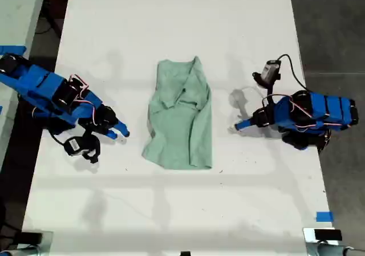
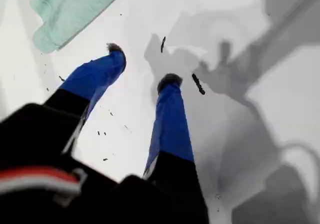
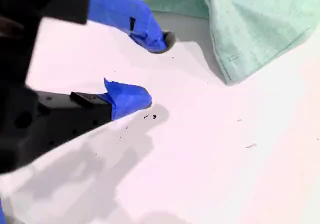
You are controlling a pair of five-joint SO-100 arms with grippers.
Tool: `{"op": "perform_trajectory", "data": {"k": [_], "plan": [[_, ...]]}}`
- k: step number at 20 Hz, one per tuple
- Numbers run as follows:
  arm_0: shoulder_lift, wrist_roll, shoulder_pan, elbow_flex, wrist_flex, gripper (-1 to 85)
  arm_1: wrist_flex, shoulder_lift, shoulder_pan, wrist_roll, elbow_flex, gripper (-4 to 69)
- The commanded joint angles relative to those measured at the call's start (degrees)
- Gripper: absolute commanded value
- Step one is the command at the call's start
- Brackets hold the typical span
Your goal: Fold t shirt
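white tabletop (image 1: 171, 210) fills nearly everything i see, matte and crossed by soft grey shadows, with a few dark specks (image 2: 197, 84) scattered on it.

closest to my first wrist camera, my first gripper (image 2: 143, 64) hangs just over the bare table with its two blue fingers spread a moderate way apart and nothing between them. in the exterior view this is the arm at the exterior view's right, its tips pointing toward the cloth and stopping short of it.

my second gripper (image 3: 155, 68) is likewise parted and empty, one blue finger low over the table and the other raised beside it. it belongs to the arm at the exterior view's left.

beyond both sets of fingers lies the t shirt (image 1: 181, 119), pale mint green and wrinkled, flat on the middle of the table between the two arms. it is already folded narrower, with one side laid over the body. a hemmed corner sits near my second gripper, apart from it; a rounded corner lies farther from my first gripper.

farther out, a scrap of blue tape (image 1: 324, 216) sticks to the table at the exterior view's lower right, and dark floor (image 1: 331, 28) runs along the exterior view's right edge.
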Motion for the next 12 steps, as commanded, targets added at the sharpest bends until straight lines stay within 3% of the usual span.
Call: {"op": "perform_trajectory", "data": {"k": [1,10,12], "plan": [[61.5,3.0,-0.4,45.4,-10.9,-0.1,-0.4,0.6,-0.4,0.5,2.9,15.2],[60.7,1.6,-0.9,42.2,-11.1,-0.2,-0.4,0.6,-0.2,0.4,2.9,15.4],[49.6,1.6,-1.4,36.7,-12.2,-0.2,-0.4,0.6,0.2,0.4,2.9,15.5]]}}
